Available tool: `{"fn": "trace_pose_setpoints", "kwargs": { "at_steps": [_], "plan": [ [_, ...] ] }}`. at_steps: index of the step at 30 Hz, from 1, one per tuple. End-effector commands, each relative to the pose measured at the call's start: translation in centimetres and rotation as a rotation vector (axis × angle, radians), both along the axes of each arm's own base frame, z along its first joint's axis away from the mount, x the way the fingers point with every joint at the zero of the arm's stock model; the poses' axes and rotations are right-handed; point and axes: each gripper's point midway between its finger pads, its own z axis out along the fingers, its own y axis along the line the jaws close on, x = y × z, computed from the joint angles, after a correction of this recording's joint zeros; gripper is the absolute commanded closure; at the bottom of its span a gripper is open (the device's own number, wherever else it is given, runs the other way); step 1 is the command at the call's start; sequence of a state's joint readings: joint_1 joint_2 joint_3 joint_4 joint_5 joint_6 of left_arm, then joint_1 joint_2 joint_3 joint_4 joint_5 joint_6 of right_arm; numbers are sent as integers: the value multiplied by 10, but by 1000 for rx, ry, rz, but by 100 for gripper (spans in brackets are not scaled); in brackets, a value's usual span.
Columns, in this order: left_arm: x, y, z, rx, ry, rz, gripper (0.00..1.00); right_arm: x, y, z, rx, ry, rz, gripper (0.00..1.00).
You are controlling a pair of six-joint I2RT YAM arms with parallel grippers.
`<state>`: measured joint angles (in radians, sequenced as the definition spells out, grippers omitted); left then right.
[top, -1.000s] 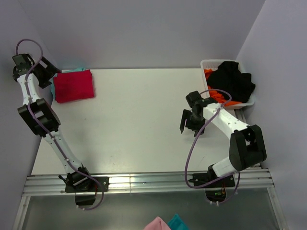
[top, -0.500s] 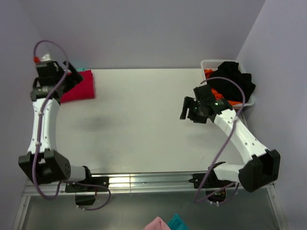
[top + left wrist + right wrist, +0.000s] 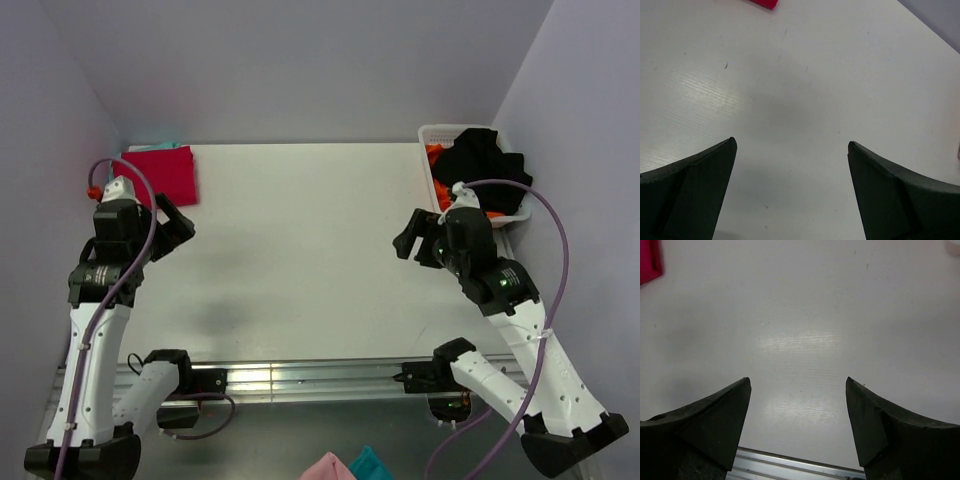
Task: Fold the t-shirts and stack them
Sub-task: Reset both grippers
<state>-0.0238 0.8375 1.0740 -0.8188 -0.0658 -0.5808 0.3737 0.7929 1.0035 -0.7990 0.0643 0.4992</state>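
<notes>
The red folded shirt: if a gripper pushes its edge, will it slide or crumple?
Likely crumple: the red folded shirt looks like soft, layered cloth. Lifted by one corner, it would probably unfold and hang. It seems light, and the table looks smooth, so it may slide somewhat.

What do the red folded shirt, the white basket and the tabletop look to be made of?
Red shirt: soft matte cloth, perhaps cotton knit; it lies folded flat with rounded edges. Basket: probably moulded white plastic, from its thin rigid rim. Tabletop: hard smooth white board, slightly glossy; wrist views show streaky glare.
</notes>
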Motion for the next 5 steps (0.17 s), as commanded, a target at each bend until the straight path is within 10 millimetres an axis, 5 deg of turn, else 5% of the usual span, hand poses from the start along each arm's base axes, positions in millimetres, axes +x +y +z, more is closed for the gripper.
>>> {"fn": "trace_pose_setpoints", "kwargs": {
  "at_steps": [1,5],
  "plan": [
    [0,7,22,39,-63,40,1,3,3,6,12,-48,11,16],
    [-1,2,26,57,-62,12,1,2,1,19,34,-103,3,15]
  ]
}}
